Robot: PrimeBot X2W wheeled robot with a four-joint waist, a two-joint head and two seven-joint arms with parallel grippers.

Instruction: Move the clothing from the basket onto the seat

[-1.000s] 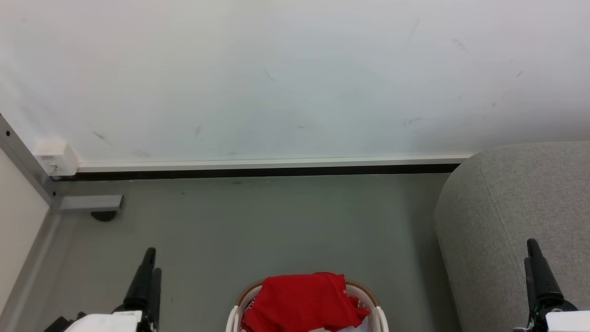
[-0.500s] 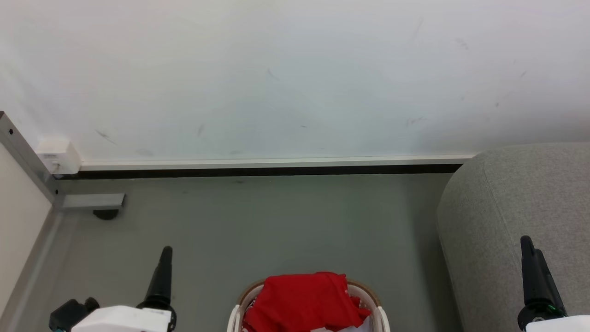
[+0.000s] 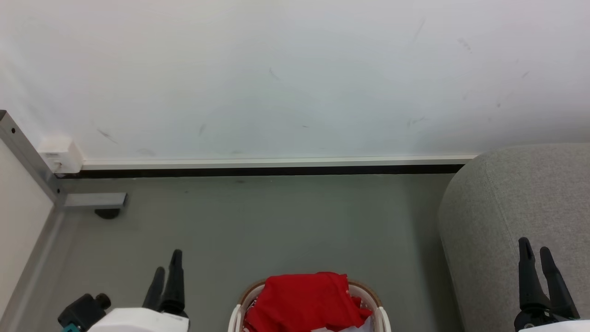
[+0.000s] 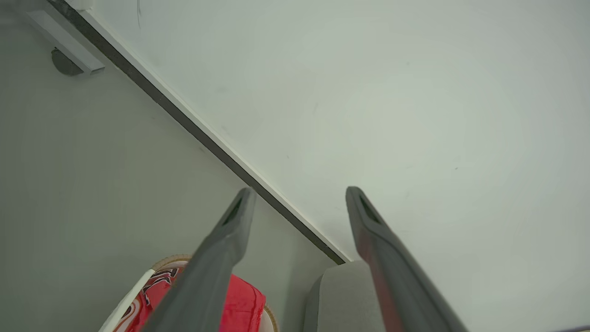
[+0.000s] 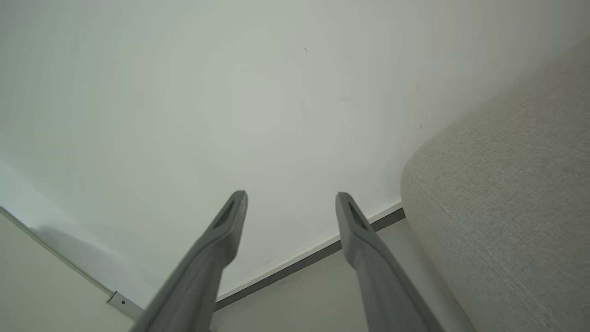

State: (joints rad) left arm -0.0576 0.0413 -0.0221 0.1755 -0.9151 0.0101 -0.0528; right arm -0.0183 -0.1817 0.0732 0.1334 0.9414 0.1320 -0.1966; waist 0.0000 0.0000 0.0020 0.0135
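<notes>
The red clothing (image 3: 306, 302) lies heaped in the cream basket (image 3: 379, 314) at the bottom middle of the head view; the left wrist view shows the clothing (image 4: 242, 309) and basket rim (image 4: 133, 288) low down. The grey seat (image 3: 511, 203) rises at the right, also seen as the seat (image 4: 341, 299) and the seat (image 5: 507, 193). My left gripper (image 3: 167, 263) is open to the left of the basket, nothing between its fingers. Over the seat's front, my right gripper (image 3: 534, 248) stands open and empty. In their wrist views the left gripper (image 4: 299, 196) and right gripper (image 5: 290, 199) point toward the wall.
A white wall with a dark baseboard (image 3: 267, 170) runs behind the grey floor (image 3: 258, 221). A pale panel with a metal frame and foot (image 3: 94, 201) stands at the left. A small white box (image 3: 60, 156) sits on the wall corner.
My left gripper has shifted right toward the basket and turned, so both fingers now show. The right gripper has also rotated, showing two separate fingers. The clothing and basket lie as before.
</notes>
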